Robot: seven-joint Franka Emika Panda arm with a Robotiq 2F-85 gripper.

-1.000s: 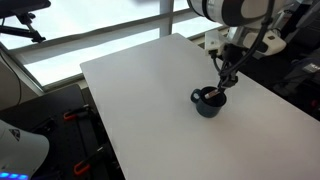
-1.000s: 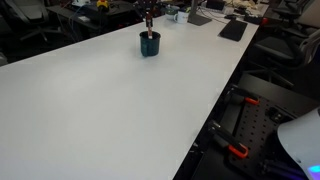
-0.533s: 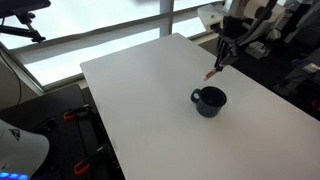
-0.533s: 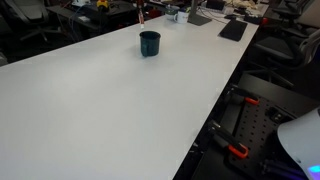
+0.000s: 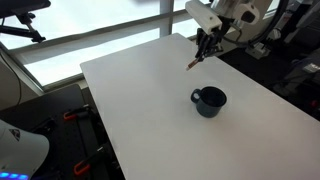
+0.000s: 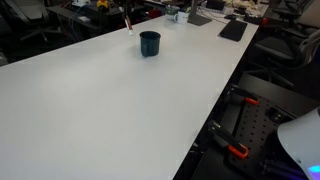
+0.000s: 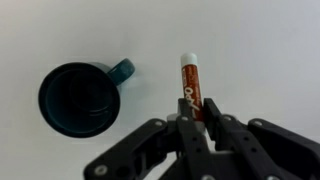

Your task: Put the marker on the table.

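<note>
**A:** Over the far end of the table [image 5: 140,110], what is the gripper [image 5: 205,45] holding?

**B:** The marker [image 7: 189,75]. In the wrist view the two fingers are closed narrowly on one end of it. The reddish barrel with its white tip sticks out beyond them (the darker part sits right at the pinch).

**A:** Is it touching the tabletop?

**B:** Not that I can see. In both exterior views it hangs tilted from the claw, above the white surface. It is off to one side of the dark blue mug [image 5: 209,100], which stands upright and looks empty from above.

**A:** So how far along is the job?

**B:** I would judge it about halfway. The marker is in hand and held over open tabletop. What is left is lowering it, letting go and drawing the arm clear. Nothing has been set down yet.
</note>
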